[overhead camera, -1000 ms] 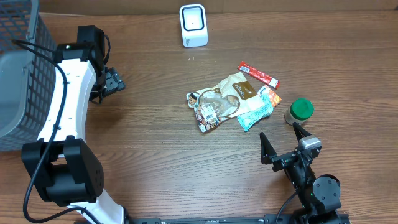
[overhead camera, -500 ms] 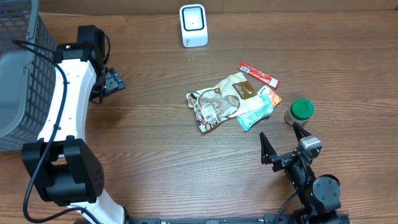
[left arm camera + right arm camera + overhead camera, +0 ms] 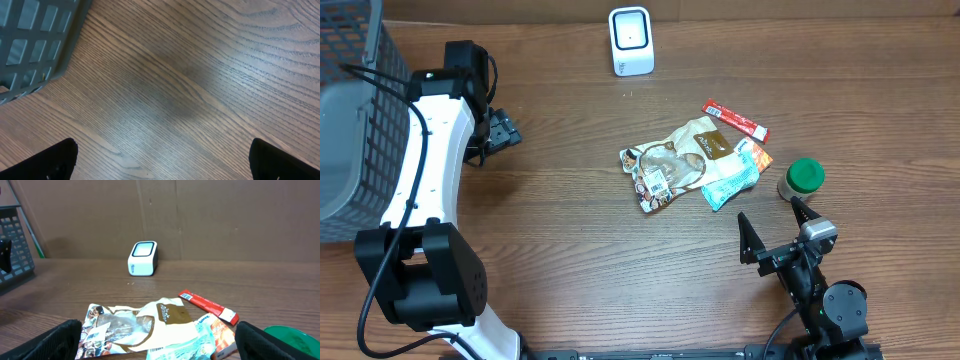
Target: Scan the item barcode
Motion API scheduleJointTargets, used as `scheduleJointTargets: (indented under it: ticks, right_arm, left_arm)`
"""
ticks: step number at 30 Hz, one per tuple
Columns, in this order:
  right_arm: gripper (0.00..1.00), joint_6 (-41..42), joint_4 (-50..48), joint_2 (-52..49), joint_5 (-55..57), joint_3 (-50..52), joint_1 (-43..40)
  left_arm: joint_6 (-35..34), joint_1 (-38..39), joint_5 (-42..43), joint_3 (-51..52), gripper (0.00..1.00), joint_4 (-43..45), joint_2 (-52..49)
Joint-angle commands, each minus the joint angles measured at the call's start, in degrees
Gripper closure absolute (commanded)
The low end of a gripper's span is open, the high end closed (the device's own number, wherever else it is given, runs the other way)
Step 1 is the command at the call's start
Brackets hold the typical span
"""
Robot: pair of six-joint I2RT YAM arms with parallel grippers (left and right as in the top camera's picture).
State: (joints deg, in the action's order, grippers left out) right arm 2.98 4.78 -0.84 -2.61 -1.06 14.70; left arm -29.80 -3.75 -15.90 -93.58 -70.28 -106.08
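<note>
left gripper (image 3: 502, 130) spread, empty | right gripper (image 3: 768, 215) spread, empty | risk: overlapping pouches (image 3: 685, 160), pinch may drag two; barcode (image 3: 658, 184) could end facing away from scanner (image 3: 631, 40)

A mock shop checkout in a lab: barcode scanner (image 3: 631, 40), plastic basket (image 3: 350, 50) and packaged snacks (image 3: 670, 165) on a wooden table (image 3: 570, 250) before cardboard walls (image 3: 225, 215).

My white-and-black left arm (image 3: 420, 150) stretches forward, its black two-finger left gripper (image 3: 503, 130) spread wide. My black right gripper (image 3: 772, 228) is held above the table near my base, jaws equally wide apart.
</note>
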Motion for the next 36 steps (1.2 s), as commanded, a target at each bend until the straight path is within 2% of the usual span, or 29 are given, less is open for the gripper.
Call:
scheduleJointTargets:
  ticks: [1,16,19,26,32,36]
  right_arm:
    - [0.00,0.2,-0.2,0.7,0.0,0.6,-0.2]
    - [0.00,0.3,-0.2,0.7,0.0,0.6,-0.2]
    - [0.00,0.3,-0.2,0.7,0.0,0.6,-0.2]
    - [0.00,0.2,-0.2,0.7,0.0,0.6,-0.2]
    - [0.00,0.2,-0.2,0.7,0.0,0.6,-0.2]
    - [0.00,0.3,-0.2,0.7,0.0,0.6,-0.2]
  left_arm:
    - [0.0,0.6,-0.6,-0.9,0.00,0.1,2.6]
    - [0.0,3.5,-0.6,-0.9,0.00,-0.2,33.2]
    - [0.0,3.5,-0.6,-0.9,0.00,-2.1,35.9]
    - [0.0,3.5,2.7,-0.4,0.00,-12.6,37.2]
    - [0.0,3.5,9.8,-0.2,0.00,-14.8,39.4]
    - [0.0,3.5,10.4,-0.2,0.00,-15.0,41.4]
